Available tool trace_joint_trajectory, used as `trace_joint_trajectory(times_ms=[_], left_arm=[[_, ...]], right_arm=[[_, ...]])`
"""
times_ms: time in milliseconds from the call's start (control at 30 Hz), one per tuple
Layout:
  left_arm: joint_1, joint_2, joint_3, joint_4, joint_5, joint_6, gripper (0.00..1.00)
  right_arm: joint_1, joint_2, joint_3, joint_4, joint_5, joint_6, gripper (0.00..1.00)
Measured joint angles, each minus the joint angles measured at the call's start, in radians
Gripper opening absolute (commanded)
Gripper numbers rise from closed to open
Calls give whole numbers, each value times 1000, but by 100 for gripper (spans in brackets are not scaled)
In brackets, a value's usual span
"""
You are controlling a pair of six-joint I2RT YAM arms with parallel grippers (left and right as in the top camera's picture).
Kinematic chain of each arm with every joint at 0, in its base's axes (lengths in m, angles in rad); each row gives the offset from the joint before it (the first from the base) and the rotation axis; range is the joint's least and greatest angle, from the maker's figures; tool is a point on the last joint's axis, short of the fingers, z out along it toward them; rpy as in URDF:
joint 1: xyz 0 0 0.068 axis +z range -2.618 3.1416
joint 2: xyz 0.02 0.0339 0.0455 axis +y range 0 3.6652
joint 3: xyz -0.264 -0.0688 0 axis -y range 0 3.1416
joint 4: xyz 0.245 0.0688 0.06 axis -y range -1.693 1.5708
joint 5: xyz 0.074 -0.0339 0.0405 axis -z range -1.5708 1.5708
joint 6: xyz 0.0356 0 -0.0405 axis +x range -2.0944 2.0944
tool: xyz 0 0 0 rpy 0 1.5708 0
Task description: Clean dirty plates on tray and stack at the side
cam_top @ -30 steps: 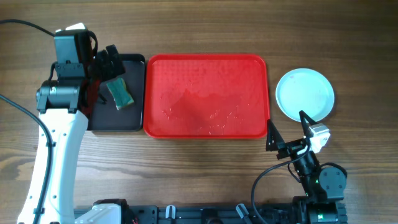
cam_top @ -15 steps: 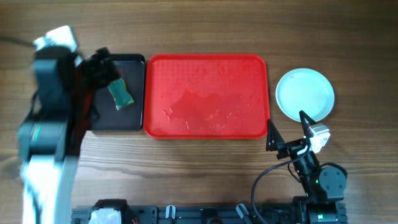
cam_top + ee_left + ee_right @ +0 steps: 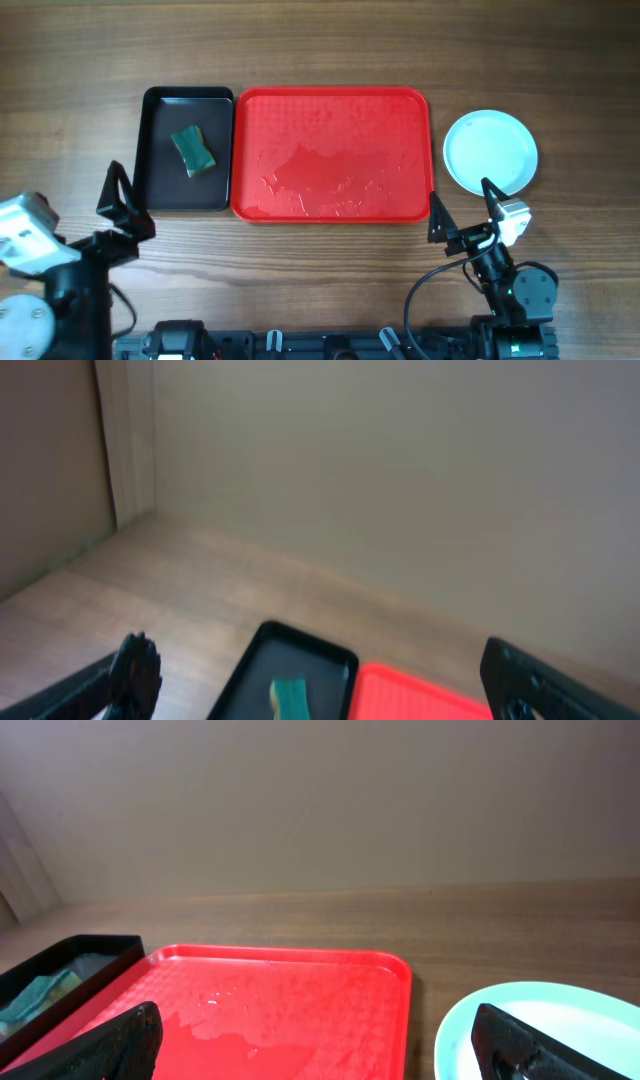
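Note:
The red tray (image 3: 330,100) lies mid-table with no plates on it, only wet streaks. It also shows in the right wrist view (image 3: 290,990) and the left wrist view (image 3: 420,698). A pale blue plate (image 3: 490,150) lies on the table right of the tray, also seen in the right wrist view (image 3: 545,1010). I cannot tell whether other plates lie under it. My left gripper (image 3: 128,208) (image 3: 325,682) is open and empty at the front left, short of the black tray. My right gripper (image 3: 465,210) (image 3: 320,1045) is open and empty, in front of the plate.
A small black tray (image 3: 160,150) sits left of the red tray and holds a green sponge (image 3: 193,150). The sponge also shows in the left wrist view (image 3: 290,695) and the right wrist view (image 3: 35,992). A wall stands behind the table.
My left arm has pulled back from over the black tray to the front left. The sponge stays lying in the black tray. The right arm has not moved.

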Motion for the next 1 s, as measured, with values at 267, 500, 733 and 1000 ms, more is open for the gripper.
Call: trace_joint_trajectory(times_ms=[267, 500, 733, 1000], left_arm=[[1, -206, -562, 573, 78, 31, 100], [1, -402, -1004, 893, 168, 38, 100], [1, -489, -1131, 885, 193, 38, 100], [1, -488, -1140, 705, 193, 38, 100]], right_arm=[[0, 0, 0, 0, 0, 3, 100], [0, -2, 0, 0, 0, 3, 100], [0, -2, 0, 0, 0, 4, 99], [0, -2, 0, 0, 0, 4, 99]])
